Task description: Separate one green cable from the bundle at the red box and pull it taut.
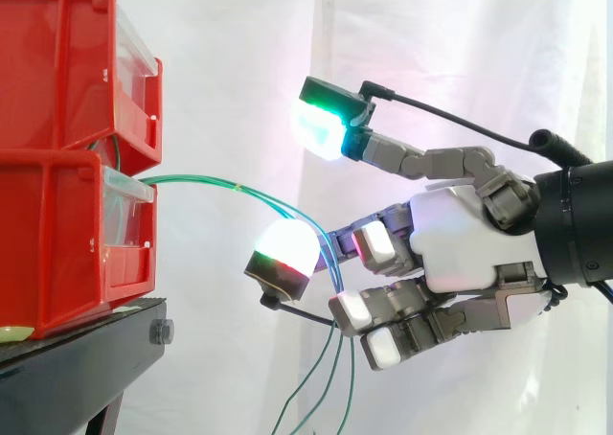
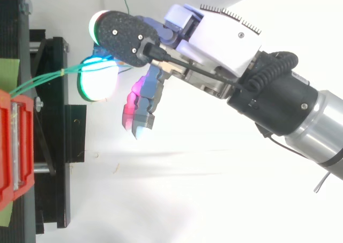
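Noted thin green cables (image 1: 196, 177) running from stacked red plastic bins (image 1: 57, 243) to hand (image 1: 460, 234), hanging loose below it. Saw them pass among the curled lower fingers, unclear whether gripped.

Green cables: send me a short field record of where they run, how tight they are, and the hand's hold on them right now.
source: green cables come out at the front of the lower red box
path: several strands run together to the hand, bend there and hang down below it
tension: the span curves downward, so it looks slack, not taut
separation: cannot tell that any one strand is set apart
hold: cannot tell whether the cables are gripped
support: red boxes stacked on a black stand
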Controlling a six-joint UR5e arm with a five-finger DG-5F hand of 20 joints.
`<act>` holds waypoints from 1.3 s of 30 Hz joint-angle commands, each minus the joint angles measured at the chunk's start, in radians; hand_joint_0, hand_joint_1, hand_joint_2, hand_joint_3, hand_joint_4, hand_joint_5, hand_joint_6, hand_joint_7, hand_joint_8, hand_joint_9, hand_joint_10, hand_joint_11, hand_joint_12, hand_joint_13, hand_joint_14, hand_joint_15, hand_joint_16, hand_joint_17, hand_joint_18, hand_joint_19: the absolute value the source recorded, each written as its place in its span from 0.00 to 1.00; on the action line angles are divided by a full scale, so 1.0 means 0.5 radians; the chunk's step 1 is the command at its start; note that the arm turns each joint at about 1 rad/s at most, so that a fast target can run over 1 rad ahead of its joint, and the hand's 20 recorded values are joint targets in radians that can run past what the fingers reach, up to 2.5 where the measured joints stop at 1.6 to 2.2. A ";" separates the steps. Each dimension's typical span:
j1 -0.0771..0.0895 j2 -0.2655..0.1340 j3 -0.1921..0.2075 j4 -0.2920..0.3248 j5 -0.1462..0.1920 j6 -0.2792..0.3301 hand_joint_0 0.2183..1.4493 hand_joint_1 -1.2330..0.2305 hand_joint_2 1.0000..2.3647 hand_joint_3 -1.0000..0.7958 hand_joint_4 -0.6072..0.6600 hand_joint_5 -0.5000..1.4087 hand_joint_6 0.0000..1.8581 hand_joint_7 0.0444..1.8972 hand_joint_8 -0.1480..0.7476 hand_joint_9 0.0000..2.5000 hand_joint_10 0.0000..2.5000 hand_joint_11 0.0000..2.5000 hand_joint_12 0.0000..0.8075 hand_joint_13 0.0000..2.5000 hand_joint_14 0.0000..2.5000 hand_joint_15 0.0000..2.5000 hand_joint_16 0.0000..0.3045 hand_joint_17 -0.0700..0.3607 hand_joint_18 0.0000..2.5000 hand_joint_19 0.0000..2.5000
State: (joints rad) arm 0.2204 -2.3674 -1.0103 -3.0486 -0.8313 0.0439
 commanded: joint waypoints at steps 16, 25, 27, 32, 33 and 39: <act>0.065 0.001 0.002 0.041 0.147 -0.091 0.12 0.72 0.00 0.28 0.66 0.32 0.27 0.70 0.51 0.70 0.00 0.07 0.55 0.56 0.01 0.22 0.33 0.69 0.52 0.17; 0.191 -0.002 -0.001 0.283 0.310 -0.391 0.12 0.71 0.00 0.28 0.66 0.32 0.27 0.70 0.50 0.70 0.00 0.07 0.56 0.56 0.01 0.22 0.34 0.70 0.52 0.17; 0.256 0.001 -0.001 0.326 0.454 -0.437 0.12 0.71 0.00 0.28 0.66 0.32 0.27 0.70 0.50 0.69 0.00 0.07 0.56 0.55 0.01 0.22 0.33 0.69 0.52 0.18; 0.274 -0.002 -0.001 0.329 0.484 -0.441 0.12 0.71 0.00 0.28 0.66 0.32 0.27 0.69 0.51 0.69 0.00 0.07 0.56 0.55 0.01 0.22 0.33 0.69 0.52 0.18; 0.274 0.001 -0.001 0.329 0.469 -0.441 0.12 0.71 0.00 0.28 0.66 0.32 0.27 0.70 0.51 0.69 0.00 0.07 0.56 0.55 0.01 0.22 0.33 0.69 0.52 0.18; 0.271 -0.002 -0.001 0.323 0.466 -0.456 0.12 0.70 0.00 0.28 0.67 0.32 0.27 0.69 0.50 0.69 0.00 0.07 0.56 0.55 0.01 0.22 0.33 0.70 0.52 0.18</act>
State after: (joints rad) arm 0.3556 -2.3678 -1.0109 -2.8865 -0.5997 -0.1781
